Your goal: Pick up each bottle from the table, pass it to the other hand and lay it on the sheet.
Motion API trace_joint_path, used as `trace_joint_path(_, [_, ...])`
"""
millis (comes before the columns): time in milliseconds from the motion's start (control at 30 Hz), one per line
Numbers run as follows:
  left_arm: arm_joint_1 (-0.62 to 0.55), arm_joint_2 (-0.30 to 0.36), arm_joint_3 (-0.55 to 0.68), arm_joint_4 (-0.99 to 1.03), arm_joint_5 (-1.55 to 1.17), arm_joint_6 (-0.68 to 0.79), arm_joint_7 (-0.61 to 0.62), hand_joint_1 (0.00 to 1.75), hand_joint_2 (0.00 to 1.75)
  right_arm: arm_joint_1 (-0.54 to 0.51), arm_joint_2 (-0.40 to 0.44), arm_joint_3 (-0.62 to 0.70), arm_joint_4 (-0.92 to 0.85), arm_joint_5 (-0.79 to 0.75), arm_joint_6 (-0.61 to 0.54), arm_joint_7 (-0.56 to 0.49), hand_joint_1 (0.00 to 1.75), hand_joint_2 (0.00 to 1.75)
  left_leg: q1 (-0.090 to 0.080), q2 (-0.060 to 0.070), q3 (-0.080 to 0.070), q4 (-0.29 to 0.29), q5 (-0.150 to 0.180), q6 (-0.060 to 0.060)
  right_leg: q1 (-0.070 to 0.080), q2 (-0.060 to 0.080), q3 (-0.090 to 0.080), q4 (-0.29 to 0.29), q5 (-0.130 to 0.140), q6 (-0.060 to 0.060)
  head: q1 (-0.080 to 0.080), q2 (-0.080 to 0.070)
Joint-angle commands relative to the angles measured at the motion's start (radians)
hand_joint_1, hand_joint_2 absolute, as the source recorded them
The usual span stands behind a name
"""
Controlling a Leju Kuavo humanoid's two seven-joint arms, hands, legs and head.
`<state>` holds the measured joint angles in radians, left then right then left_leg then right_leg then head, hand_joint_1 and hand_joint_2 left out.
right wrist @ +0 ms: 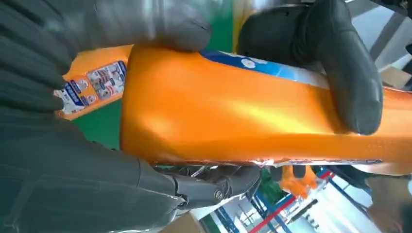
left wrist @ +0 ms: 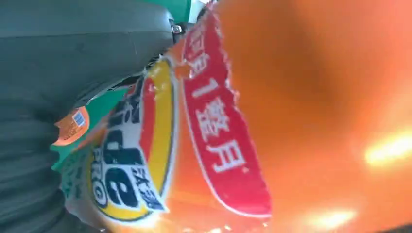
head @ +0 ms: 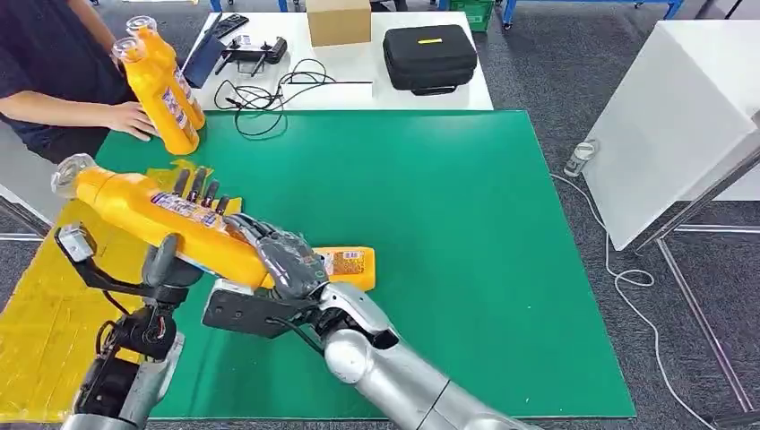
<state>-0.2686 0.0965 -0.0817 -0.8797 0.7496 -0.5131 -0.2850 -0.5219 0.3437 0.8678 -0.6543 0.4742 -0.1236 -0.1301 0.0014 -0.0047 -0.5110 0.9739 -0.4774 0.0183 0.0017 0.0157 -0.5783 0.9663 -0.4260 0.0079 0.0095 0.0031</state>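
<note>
The green table (head: 430, 224) spreads in front of me, and the yellow sheet (head: 45, 313) lies along its left edge, partly under my left arm. Above the left part of the table I hold one orange bottle (head: 161, 224) in the air, tilted, its clear cap up and to the left, its base down toward the middle. Both hands are on it: my left hand (head: 175, 260) is open around the middle from below and behind, and my right hand (head: 282, 260) clasps the base end. To do this handover well, I judge I should close the left hand fully before loosening the right, then carry the bottle left and lay it flat. Another bottle (head: 345, 266) lies on the table just behind my right hand, and a person's hand (head: 130, 119) steadies two bottles (head: 161, 81) at the far left.
</note>
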Motion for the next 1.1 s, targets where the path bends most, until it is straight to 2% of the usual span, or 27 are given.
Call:
trace_joint_path(33, [-0.065, -0.01, -0.03, 0.047, -0.006, 0.022, 0.014, 0.0, 1.75, -0.023, 0.005, 0.157, 0.075, -0.001, 0.019, -0.022, 1.75, 1.75, 0.001, -0.003, 0.001, 0.0, 0.0, -0.001, 0.001, -0.004, 0.003, 0.0, -0.001, 0.001, 0.0, 0.0])
trace_joint_path(300, [-0.049, -0.01, -0.011, 0.023, -0.006, 0.047, 0.009, 0.0, 1.75, -0.028, 0.005, 0.192, 0.106, -0.035, 0.038, -0.011, 1.75, 1.75, 0.001, -0.003, 0.001, 0.0, 0.0, -0.001, 0.001, -0.004, 0.003, -0.001, -0.001, 0.001, 0.0, 0.0])
trace_joint_path(333, [-0.039, -0.009, -0.009, 0.013, -0.006, 0.049, 0.008, 0.33, 1.75, -0.033, 0.005, 0.194, 0.117, -0.038, 0.038, -0.013, 1.75, 1.75, 0.001, -0.003, 0.002, 0.0, -0.001, -0.001, 0.001, -0.005, 0.004, -0.001, -0.001, 0.001, 0.0, 0.0])
trace_joint_path(367, [-0.02, -0.008, -0.001, -0.014, -0.007, 0.057, 0.007, 1.75, 1.75, -0.036, 0.005, 0.205, 0.128, -0.049, 0.034, -0.022, 1.75, 1.75, 0.001, -0.002, 0.001, 0.0, 0.0, -0.001, 0.001, -0.003, 0.002, -0.001, -0.001, 0.0, 0.0, 0.0])
trace_joint_path(700, [0.002, -0.004, 0.013, -0.033, -0.012, 0.055, -0.003, 1.75, 1.75, -0.055, 0.005, 0.21, 0.188, -0.089, 0.03, -0.036, 1.75, 1.75, 0.002, -0.004, 0.003, 0.0, -0.001, -0.001, 0.002, -0.006, 0.005, -0.001, -0.002, 0.001, 0.0, 0.0])
trace_joint_path(867, [0.007, -0.001, 0.012, -0.031, -0.014, 0.055, -0.003, 1.75, 1.75, -0.057, 0.004, 0.207, 0.199, -0.09, 0.03, -0.037, 1.75, 1.75, 0.001, -0.003, 0.0, 0.0, 0.0, -0.001, 0.001, -0.004, 0.001, -0.001, -0.001, 0.0, 0.0, 0.0])
trace_joint_path(1100, [-0.018, 0.011, 0.005, -0.014, -0.048, 0.091, -0.032, 1.75, 1.75, -0.077, -0.009, 0.168, 0.216, -0.091, -0.024, -0.041, 1.75, 1.75, 0.002, -0.005, 0.002, 0.0, 0.0, -0.001, 0.002, -0.007, 0.004, -0.001, -0.002, 0.001, 0.0, 0.0])
